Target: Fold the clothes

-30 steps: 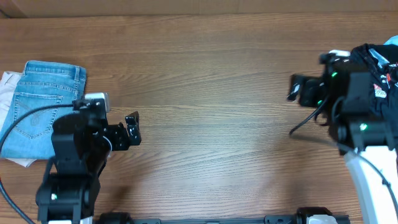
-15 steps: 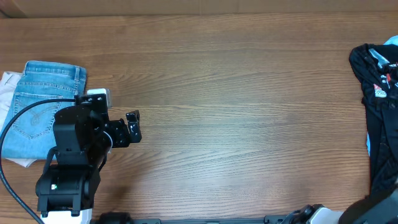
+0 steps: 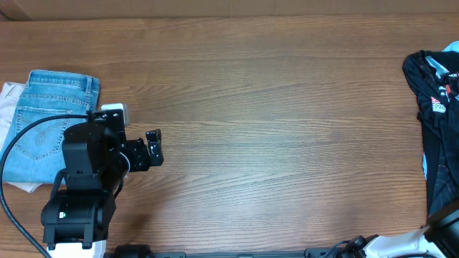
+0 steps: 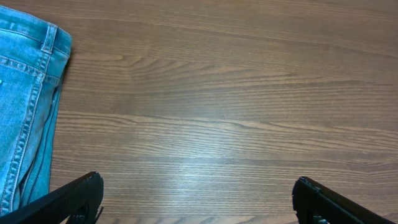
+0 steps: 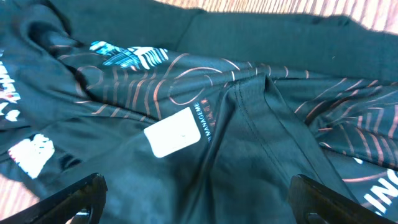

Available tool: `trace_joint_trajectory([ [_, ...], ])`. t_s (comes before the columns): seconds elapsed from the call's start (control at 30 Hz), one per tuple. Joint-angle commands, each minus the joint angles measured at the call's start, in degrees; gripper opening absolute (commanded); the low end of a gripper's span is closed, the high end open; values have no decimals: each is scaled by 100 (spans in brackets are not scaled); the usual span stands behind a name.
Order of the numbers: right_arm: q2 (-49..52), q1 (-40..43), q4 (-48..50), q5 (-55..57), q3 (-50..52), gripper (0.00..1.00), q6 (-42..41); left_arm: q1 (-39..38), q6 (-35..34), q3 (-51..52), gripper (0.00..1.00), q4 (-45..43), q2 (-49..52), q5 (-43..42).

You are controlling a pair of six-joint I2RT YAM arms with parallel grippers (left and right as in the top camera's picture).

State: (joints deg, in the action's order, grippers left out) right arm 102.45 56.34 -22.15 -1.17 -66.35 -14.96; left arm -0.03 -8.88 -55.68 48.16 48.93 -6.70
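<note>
The black jersey (image 3: 434, 136) with orange-tan contour lines and small white and red logos lies crumpled at the table's right edge, partly out of the overhead view. In the right wrist view it fills the frame (image 5: 205, 124), with a white neck label (image 5: 173, 132) showing. My right gripper (image 5: 198, 199) hangs open just above the fabric, holding nothing; it is out of the overhead view. My left gripper (image 3: 153, 147) is open and empty above bare wood at the left, also seen in the left wrist view (image 4: 199, 199).
Folded light-blue jeans (image 3: 44, 122) lie at the far left on a white cloth (image 3: 7, 97), just left of my left arm. They also show in the left wrist view (image 4: 25, 106). The wooden table (image 3: 272, 122) spans between the two piles.
My right arm has mostly left the overhead view, moving off to the lower right, and the jersey now shows uncovered. The left arm has barely moved.
</note>
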Motion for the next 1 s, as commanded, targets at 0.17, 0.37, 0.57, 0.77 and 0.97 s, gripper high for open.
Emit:
trace_joint_trajectory([
  [0.17,332,109,527,114,-160,98,-11,-26,7,-149,100,-20,15,-39],
  [0.37,636,258,675,107,-160,98,-11,-26,4,-149,100,-17,15,-42],
  [0.57,848,326,920,109,-160,95,-9,-28,2,-149,100,-17,15,-42],
  [0.77,1010,328,1058,114,-160,86,13,-26,-17,-149,100,-20,15,-42],
  [0.97,1069,326,1126,103,-164,33,9,-28,-17,-149,100,-17,15,-42],
])
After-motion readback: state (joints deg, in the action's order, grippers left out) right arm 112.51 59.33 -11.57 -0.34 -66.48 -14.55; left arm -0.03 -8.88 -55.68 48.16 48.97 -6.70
